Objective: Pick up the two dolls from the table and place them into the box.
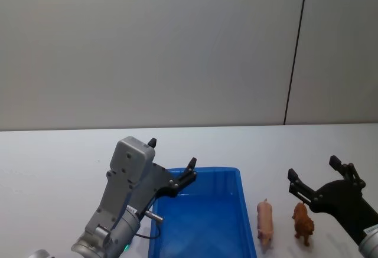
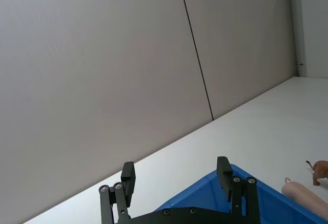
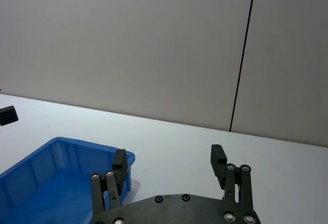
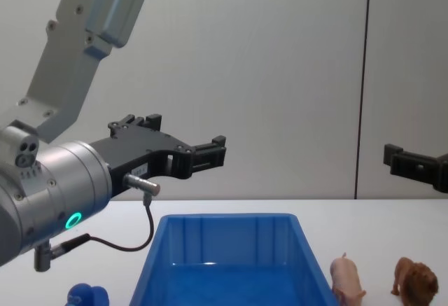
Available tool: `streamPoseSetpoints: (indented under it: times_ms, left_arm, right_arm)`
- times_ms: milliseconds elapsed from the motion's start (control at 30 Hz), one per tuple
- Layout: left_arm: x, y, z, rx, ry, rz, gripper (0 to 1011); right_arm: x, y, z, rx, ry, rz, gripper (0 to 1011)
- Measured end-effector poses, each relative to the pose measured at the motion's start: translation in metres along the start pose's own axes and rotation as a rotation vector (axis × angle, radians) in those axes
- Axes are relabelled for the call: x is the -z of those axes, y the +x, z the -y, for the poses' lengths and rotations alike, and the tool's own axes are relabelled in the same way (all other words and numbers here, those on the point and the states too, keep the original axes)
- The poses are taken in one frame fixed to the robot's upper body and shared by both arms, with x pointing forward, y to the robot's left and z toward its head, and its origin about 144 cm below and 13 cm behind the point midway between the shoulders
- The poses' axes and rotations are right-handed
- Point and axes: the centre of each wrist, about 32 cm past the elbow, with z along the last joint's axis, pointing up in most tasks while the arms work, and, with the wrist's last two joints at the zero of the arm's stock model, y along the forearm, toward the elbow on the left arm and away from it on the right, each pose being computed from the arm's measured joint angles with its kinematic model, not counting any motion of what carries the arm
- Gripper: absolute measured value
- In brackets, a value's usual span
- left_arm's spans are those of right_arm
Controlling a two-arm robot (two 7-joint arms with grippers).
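Observation:
The blue box (image 1: 207, 170) stands on the white table before me, with nothing showing inside it. To its right lie the two dolls: a pale pink pig (image 1: 265, 222) close to the box wall and a brown animal (image 1: 303, 222) beside the pig. My left gripper (image 1: 172, 153) hovers open and empty over the box's far left corner. My right gripper (image 1: 313, 167) is also open and empty, raised above and just behind the brown doll. The left wrist view looks past the left gripper (image 2: 176, 167) to the box (image 2: 205, 189), the pig (image 2: 307, 196) and the brown doll (image 2: 320, 168).
A grey wall with a dark vertical seam (image 1: 295, 51) stands behind the table. A small blue object (image 4: 87, 295) sits low at the left in the chest view. White tabletop (image 1: 47, 163) stretches left of the box and behind it.

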Motion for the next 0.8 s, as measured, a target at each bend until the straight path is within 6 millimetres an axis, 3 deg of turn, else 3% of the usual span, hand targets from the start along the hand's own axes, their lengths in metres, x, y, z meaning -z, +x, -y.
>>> streamPoseSetpoints:
  times_ms: [400,800]
  left_arm:
    - [0.0,0.0,0.0,0.0,0.0,0.0,1002]
    - [0.0,0.0,0.0,0.0,0.0,0.0,1002]
  right_arm:
    - [0.0,0.003,0.001,-0.006,-0.004,-0.001,1001]
    - [0.007,0.022,0.009,-0.043,-0.078,0.002,1001]
